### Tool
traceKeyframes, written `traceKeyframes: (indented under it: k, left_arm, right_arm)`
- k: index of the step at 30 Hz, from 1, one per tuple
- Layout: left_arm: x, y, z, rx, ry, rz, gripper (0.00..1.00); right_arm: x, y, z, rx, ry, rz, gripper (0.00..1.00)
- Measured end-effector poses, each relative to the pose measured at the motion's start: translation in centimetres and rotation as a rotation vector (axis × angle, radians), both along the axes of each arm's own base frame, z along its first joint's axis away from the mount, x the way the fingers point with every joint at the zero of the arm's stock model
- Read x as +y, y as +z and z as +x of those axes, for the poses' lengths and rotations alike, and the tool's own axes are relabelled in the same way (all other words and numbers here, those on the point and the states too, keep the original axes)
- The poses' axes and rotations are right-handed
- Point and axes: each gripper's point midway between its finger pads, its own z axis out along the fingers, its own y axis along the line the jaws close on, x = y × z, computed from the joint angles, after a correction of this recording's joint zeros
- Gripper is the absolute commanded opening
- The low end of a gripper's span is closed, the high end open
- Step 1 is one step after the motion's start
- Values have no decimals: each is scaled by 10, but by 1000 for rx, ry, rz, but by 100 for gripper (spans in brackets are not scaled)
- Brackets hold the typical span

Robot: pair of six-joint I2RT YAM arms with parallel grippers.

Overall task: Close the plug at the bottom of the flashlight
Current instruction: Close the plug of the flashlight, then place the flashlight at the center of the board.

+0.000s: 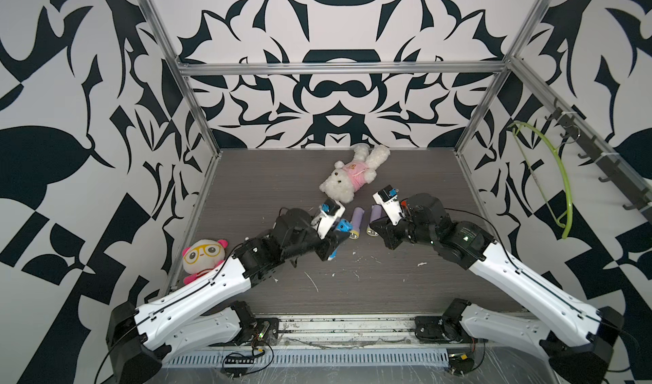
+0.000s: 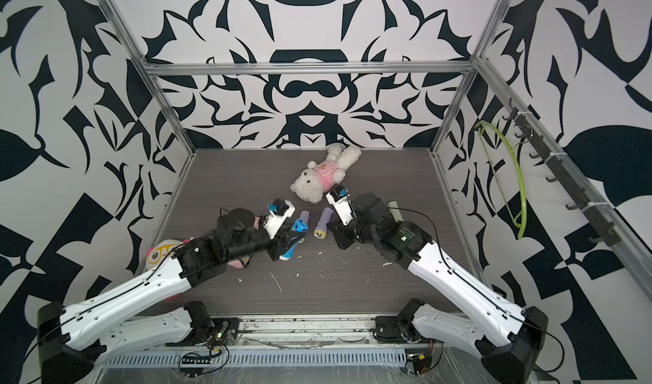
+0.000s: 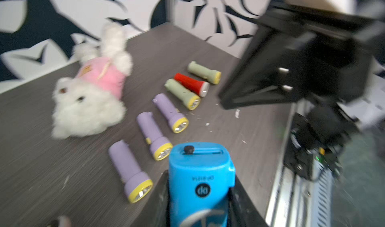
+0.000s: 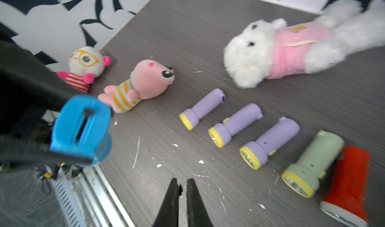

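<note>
My left gripper (image 3: 199, 186) is shut on the body of a blue flashlight (image 3: 201, 173), which it holds off the table with the bottom end up. That end face shows a dark slot with a small black knob (image 3: 188, 149), where the plug sits; no prongs stick out. The same end faces the right wrist view as a blue flashlight (image 4: 81, 130). Both top views show the blue flashlight (image 1: 343, 227) (image 2: 299, 226) in the left arm's jaws. My right gripper (image 4: 183, 183) hangs well above the table, to the right of the flashlight, shut with only a thin gap and holding nothing.
Three purple flashlights (image 3: 160, 132), two green ones (image 3: 183, 94) and a red one (image 3: 191, 84) lie in a row between the arms. A white plush bear in pink (image 1: 347, 177) lies behind them. A pink plush (image 4: 141, 82) and a glasses plush (image 1: 203, 255) lie at the left.
</note>
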Motion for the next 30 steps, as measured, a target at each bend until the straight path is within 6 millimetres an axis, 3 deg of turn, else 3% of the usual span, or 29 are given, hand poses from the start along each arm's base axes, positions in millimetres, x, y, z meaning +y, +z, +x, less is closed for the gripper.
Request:
traceKeyframes:
  k: [4, 10, 24, 30]
  left_arm:
    - [20, -18, 54, 108, 236, 61, 23]
    - [23, -66, 95, 278, 405, 163, 24]
    - [22, -158, 119, 441, 519, 363, 23]
    - [28, -180, 128, 462, 550, 414, 23]
  right_arm:
    - [-23, -15, 6, 5, -113, -69, 14]
    - [-44, -33, 1, 24, -186, -130, 15]
    - [-56, -42, -2, 21, -224, -149, 16]
    - [-55, -45, -2, 28, -225, -156, 17]
